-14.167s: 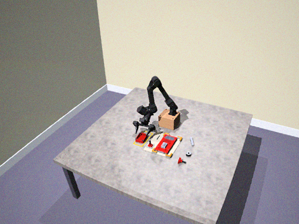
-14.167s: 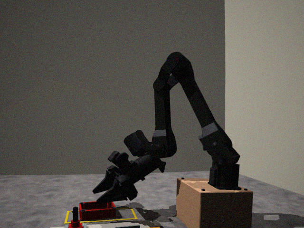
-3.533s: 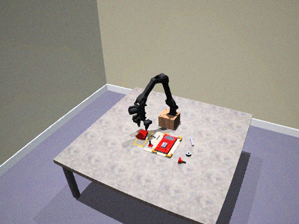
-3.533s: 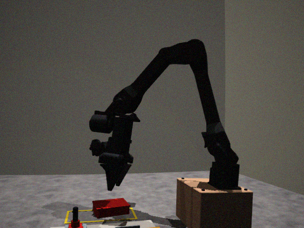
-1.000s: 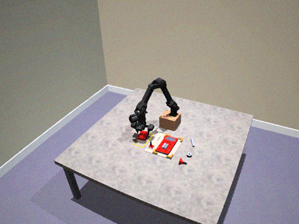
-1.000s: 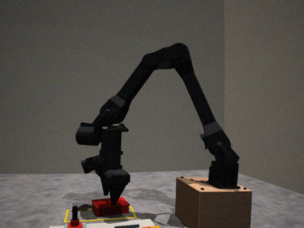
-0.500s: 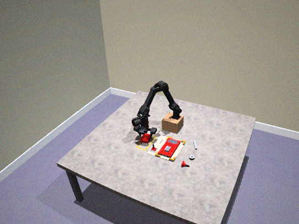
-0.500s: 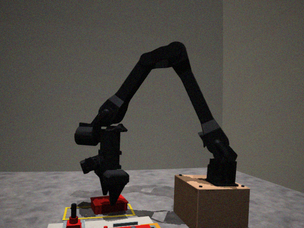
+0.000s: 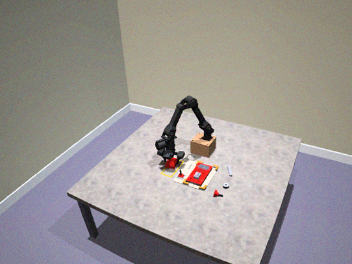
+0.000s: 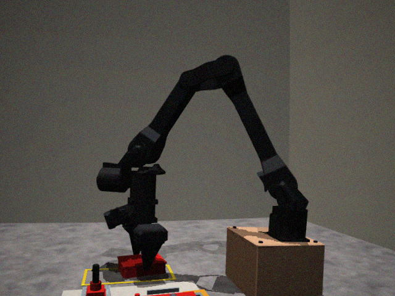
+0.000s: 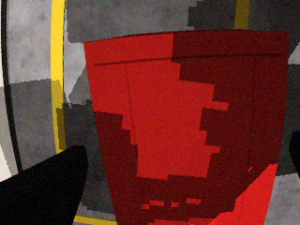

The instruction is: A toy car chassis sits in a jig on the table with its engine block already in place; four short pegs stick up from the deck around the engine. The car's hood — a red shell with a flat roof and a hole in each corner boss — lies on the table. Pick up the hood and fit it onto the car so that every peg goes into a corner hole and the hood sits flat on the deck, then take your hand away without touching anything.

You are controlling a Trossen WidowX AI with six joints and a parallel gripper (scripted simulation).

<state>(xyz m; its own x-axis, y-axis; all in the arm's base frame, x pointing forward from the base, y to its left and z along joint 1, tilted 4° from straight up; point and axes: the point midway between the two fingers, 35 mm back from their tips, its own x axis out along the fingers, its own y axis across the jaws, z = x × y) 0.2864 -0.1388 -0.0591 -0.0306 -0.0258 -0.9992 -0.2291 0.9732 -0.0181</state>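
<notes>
The red hood [image 9: 170, 163] [image 10: 126, 266] [image 11: 164, 136] lies roof up on the table, partly inside a yellow outline [image 9: 166, 175] [image 10: 127, 282] [image 11: 57, 42]. My gripper [image 9: 171, 161] [image 10: 142, 261] [image 11: 192, 150] is open and points down over the hood. One finger is on each side of it, with tips low beside its walls. In the wrist view a gap shows between the left finger and the hood. The red chassis [image 9: 201, 179] sits in the jig with orange corners [image 9: 211, 177]. Grey blocks show on its deck; the pegs are too small to tell.
A red piece with an upright black stem [image 9: 180, 175] [image 10: 95, 287] stands between outline and chassis. Beyond the chassis lie a pale bar [image 9: 229, 170], a small ring [image 9: 225, 185] and a red cone-shaped piece [image 9: 216, 193]. The arm stands on a wooden block [image 9: 201, 147] [image 10: 287, 271].
</notes>
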